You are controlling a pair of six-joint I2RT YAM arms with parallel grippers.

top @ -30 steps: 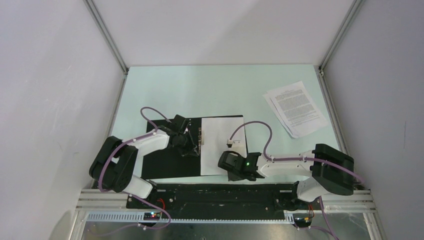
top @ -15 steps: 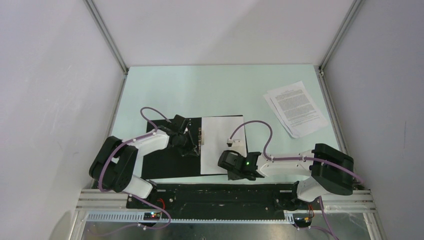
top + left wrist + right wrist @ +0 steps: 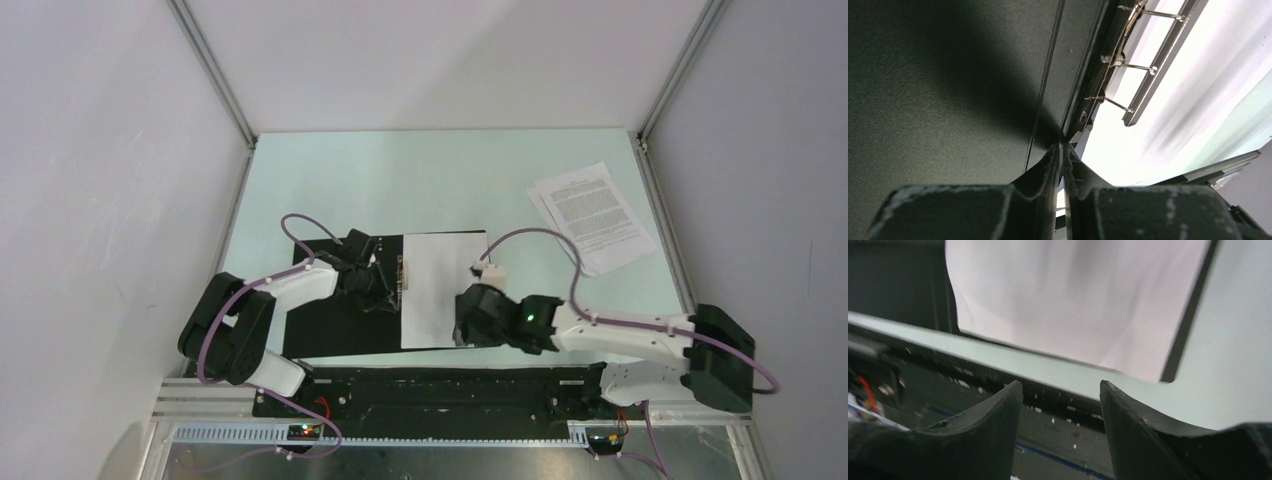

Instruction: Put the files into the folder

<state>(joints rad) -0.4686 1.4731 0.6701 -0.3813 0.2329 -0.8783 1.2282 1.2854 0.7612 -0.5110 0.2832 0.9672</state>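
The folder lies open near the table's front, black inside. A blank white sheet of the files rests on its right half. The printed files lie fanned at the back right, on the table. My left gripper is down at the folder's spine beside the metal clip. In the left wrist view its jaws are shut, tips against the spine by the clip. My right gripper hovers at the sheet's near right corner, open and empty, with the sheet ahead.
White walls with metal posts enclose the pale green table. A black rail carrying both arm bases runs along the near edge. Purple cables loop above each arm.
The right gripper has opened wider and shifted a little up toward the sheet's near right corner, while its elbow swung out to the right. The left arm has stayed put.
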